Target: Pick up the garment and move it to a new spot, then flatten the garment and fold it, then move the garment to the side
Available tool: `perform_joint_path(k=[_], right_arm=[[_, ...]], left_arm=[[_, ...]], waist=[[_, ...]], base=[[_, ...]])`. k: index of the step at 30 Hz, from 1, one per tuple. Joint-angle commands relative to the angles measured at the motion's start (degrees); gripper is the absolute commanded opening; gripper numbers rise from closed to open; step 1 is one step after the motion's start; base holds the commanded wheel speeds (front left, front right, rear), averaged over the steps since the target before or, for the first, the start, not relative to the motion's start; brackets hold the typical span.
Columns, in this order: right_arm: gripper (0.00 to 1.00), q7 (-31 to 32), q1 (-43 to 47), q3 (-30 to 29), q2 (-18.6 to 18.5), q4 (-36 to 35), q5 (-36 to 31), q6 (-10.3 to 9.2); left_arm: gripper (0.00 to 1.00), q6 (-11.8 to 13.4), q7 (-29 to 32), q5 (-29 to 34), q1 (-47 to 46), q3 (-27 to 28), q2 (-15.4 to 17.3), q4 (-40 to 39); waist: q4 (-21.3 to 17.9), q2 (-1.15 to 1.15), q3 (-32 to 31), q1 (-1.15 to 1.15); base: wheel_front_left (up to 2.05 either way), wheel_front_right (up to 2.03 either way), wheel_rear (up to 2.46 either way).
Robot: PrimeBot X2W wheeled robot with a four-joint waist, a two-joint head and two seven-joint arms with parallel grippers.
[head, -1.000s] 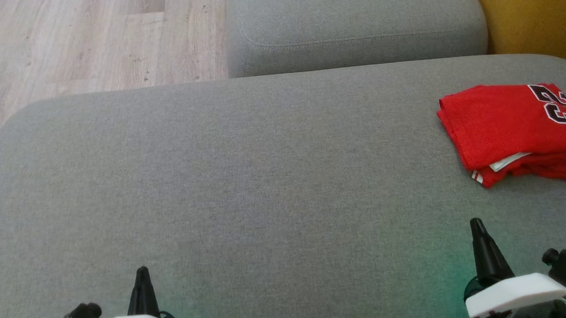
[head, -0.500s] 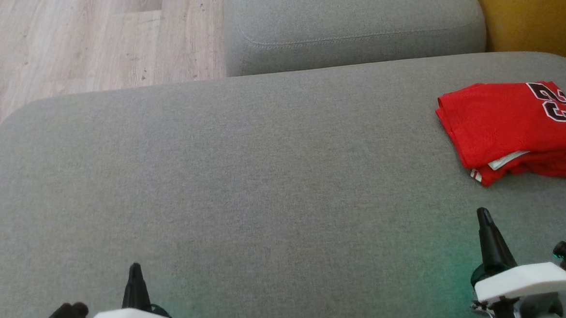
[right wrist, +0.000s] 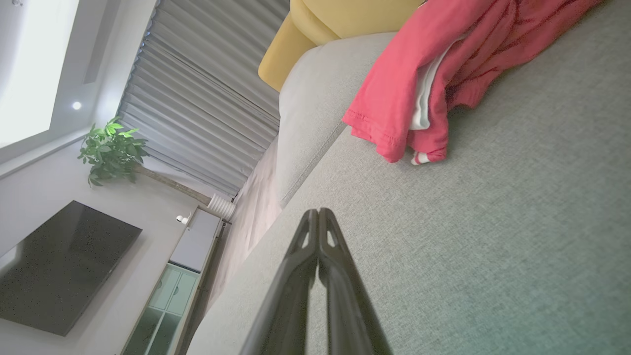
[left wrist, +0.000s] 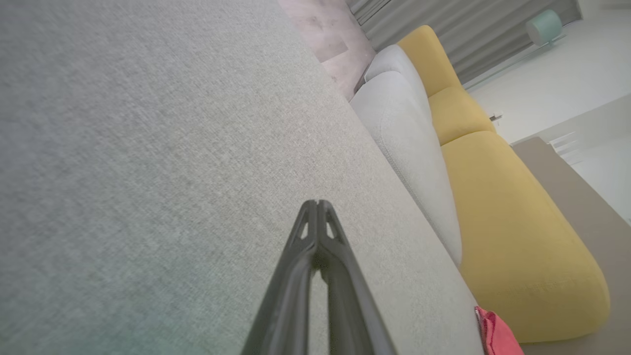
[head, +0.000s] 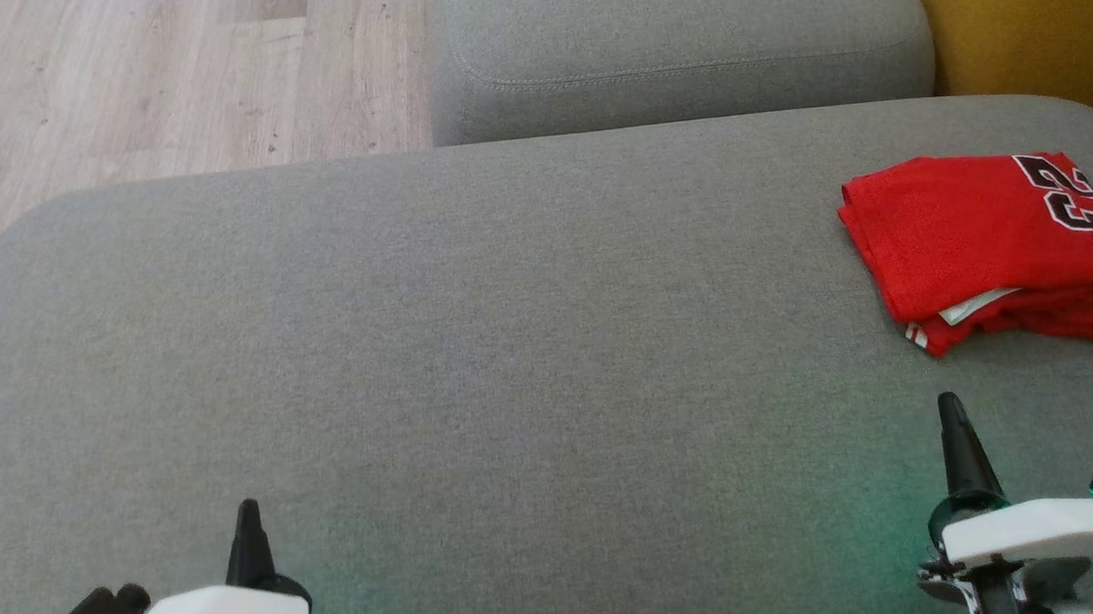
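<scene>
The garment (head: 983, 242) is a red jersey with black and white numerals, folded into a stack at the right edge of the grey cushion (head: 474, 348). It also appears in the right wrist view (right wrist: 443, 79), up and right of the fingertips, and as a red corner in the left wrist view (left wrist: 498, 335). My right gripper (head: 950, 405) is shut and empty, hovering just in front of the garment, apart from it. My left gripper (head: 246, 507) is shut and empty at the lower left, far from the garment. Both pairs of fingertips meet in the wrist views (left wrist: 317, 203) (right wrist: 318, 212).
A second grey cushion (head: 673, 48) lies behind the big one. Yellow upholstery (head: 1027, 20) borders the back right. Wooden floor (head: 142, 85) lies beyond the cushion's far left edge. A plant (right wrist: 111, 148) and a dark screen (right wrist: 59, 266) stand in the room.
The left gripper has drawn up and left in the head view, the right gripper has edged up and right toward the garment. The garment lies as before; the camera shifted slightly.
</scene>
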Motion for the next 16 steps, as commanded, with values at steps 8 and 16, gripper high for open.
perform_joint_path(k=[8, 16], right_arm=[[0.00, 1.0, -4.2, -0.2, -1.3, -1.3, 6.2, -0.03], [0.00, 1.7, -5.1, -0.8, -1.4, -0.9, 11.5, -0.03]], left_arm=[[0.00, -2.0, 1.4, -4.1, -4.2, 4.0, -0.7, -1.4], [0.00, -3.4, 2.7, -7.8, -4.9, 6.1, -1.4, -1.2]], waist=[[-0.2, 0.00, 0.1, 0.00], [-0.4, 0.00, 0.3, 0.00]], base=[[0.00, 0.00, 0.00], [0.00, 0.00, 0.00]])
